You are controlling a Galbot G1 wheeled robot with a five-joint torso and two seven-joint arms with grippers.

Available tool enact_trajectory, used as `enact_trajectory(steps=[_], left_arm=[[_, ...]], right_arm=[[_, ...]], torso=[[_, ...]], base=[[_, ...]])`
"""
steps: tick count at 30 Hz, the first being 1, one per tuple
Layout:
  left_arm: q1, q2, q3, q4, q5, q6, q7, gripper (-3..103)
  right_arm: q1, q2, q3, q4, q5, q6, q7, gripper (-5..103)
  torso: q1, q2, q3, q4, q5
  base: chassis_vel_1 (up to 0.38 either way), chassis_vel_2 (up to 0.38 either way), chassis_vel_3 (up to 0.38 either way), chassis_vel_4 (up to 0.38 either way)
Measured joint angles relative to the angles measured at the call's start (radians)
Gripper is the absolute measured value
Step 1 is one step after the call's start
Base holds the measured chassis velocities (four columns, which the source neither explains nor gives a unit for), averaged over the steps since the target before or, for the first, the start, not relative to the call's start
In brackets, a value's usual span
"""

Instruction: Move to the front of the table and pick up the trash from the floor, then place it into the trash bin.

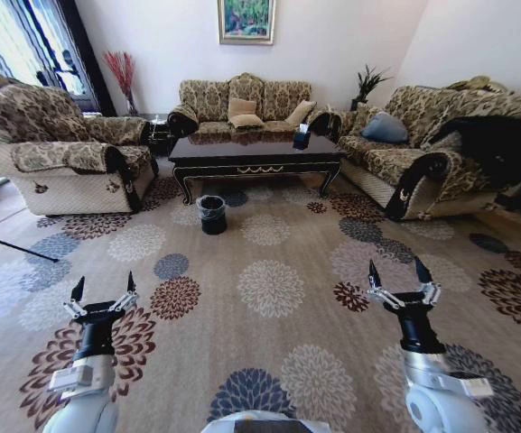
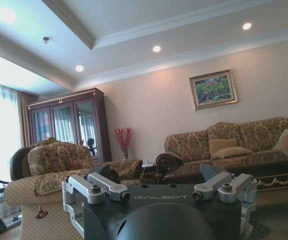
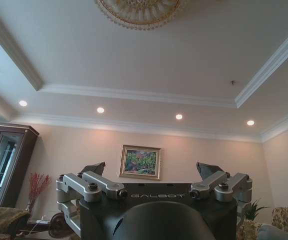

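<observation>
— On the carpet, before the table (image 1: 255, 153)?
— The trash bin (image 1: 211, 215), just by its front-left leg.
— And the grippers?
— Left gripper (image 1: 103, 290) and right gripper (image 1: 400, 271) — both raised, empty, fingers spread wide.

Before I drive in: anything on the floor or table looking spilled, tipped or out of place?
Nothing stands out. The small round black bin stands upright on the carpet before the dark glossy wooden table. Left gripper and right gripper are raised, open, empty.
</observation>
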Motion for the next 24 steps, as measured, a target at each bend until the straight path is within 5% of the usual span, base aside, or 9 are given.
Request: enact_trajectory(steps=[24], left_arm=[[0.000, 0.000, 0.000, 0.000, 0.000, 0.000, 0.000, 100]], right_arm=[[0.000, 0.000, 0.000, 0.000, 0.000, 0.000, 0.000, 100]], torso=[[0.038, 0.097, 0.059, 0.0000, 0.0000]], base=[[0.000, 0.000, 0.000, 0.000]])
